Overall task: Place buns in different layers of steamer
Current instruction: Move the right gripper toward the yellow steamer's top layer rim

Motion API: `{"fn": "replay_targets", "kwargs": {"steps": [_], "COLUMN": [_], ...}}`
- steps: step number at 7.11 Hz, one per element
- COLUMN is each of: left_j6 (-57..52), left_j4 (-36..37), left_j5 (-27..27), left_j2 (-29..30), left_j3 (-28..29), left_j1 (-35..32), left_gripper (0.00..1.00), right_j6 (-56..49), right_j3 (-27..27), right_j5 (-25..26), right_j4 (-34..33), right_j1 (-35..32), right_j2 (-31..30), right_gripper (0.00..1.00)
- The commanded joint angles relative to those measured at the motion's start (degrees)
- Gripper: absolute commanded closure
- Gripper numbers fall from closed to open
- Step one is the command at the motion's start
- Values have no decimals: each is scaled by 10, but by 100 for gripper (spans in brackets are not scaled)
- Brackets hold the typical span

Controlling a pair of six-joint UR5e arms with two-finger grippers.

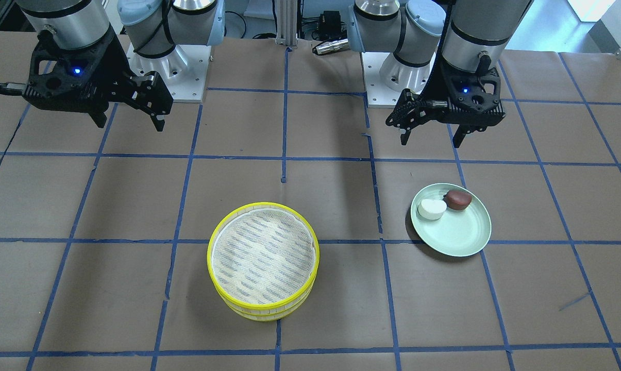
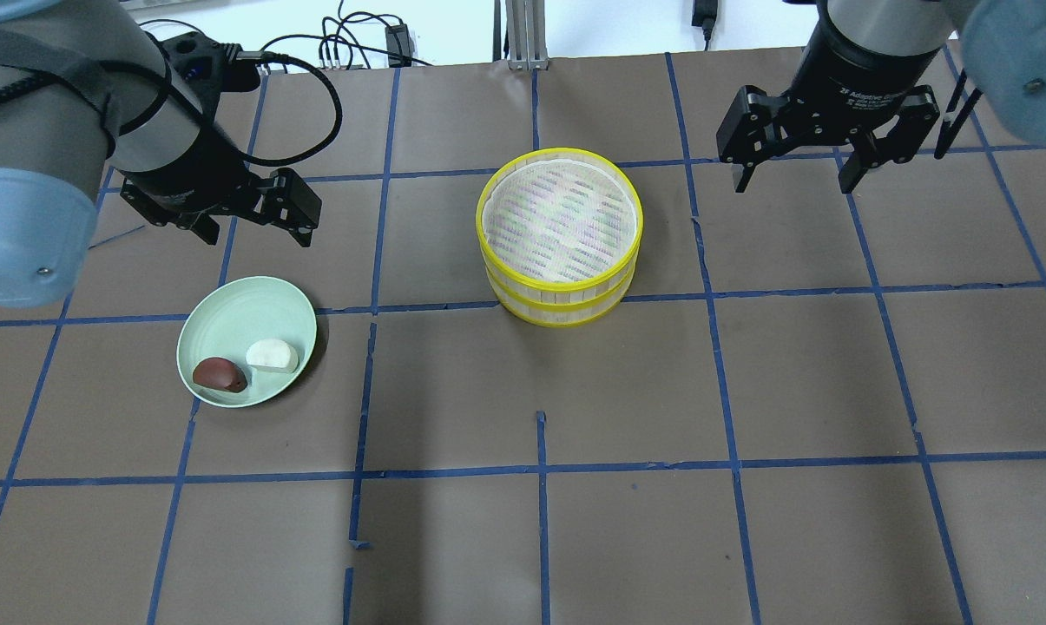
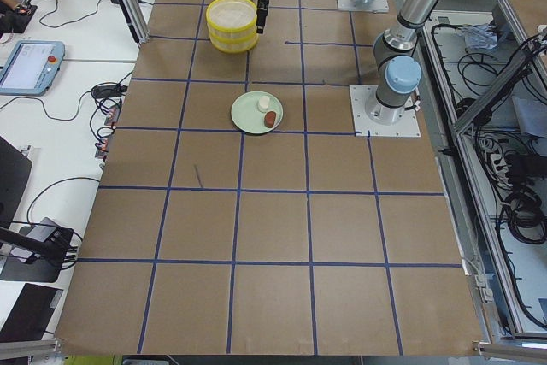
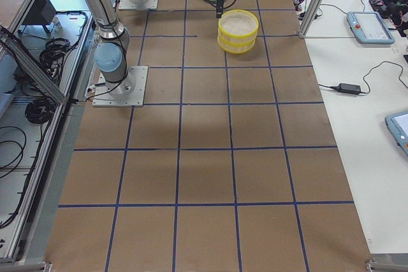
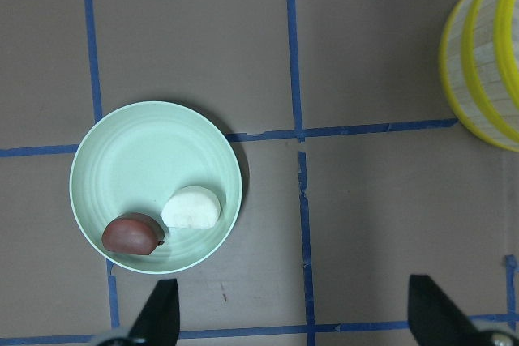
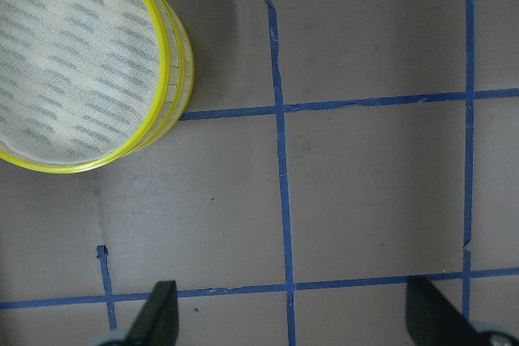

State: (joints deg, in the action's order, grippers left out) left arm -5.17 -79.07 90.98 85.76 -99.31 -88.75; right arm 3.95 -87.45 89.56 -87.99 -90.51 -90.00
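A table covered in brown paper (image 2: 835,391) is ruled into squares by blue tape lines (image 2: 627,469). A silver aluminium post (image 2: 520,30) rises at its far edge. In the right side view a white bench (image 4: 373,138) flanks the table, bearing a black power adapter (image 4: 349,87) and a grey handheld screen unit (image 4: 365,28). In the left side view, black cables (image 3: 517,203) lie tangled in a metal-framed channel (image 3: 496,297).
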Motion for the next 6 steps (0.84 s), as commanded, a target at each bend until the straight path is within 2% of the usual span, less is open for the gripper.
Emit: {"fn": "replay_targets", "kwargs": {"steps": [1,2,3,4,6], "left_j6": [0,-4,-4,-9,-19], "left_j4": [0,0,1,-1,1], "left_j5": [0,2,4,6,4], "left_j2": [0,0,-2,-7,-4], "left_j3": [0,3,3,-5,-8], "left_j1": [0,1,1,2,12], "left_gripper": [0,0,0,0,0], "right_j6": [1,7,6,6,38], "right_j3": [-3,-10,-18,-18,-15], "right_j5": [5,-1,-3,-3,-1], "right_j4": [6,15,-8,-81,-202], "right_j1": [0,0,-1,-6,-57], "right_j2": [-5,-5,7,37,147], "right_gripper": [0,0,2,2,1]}}
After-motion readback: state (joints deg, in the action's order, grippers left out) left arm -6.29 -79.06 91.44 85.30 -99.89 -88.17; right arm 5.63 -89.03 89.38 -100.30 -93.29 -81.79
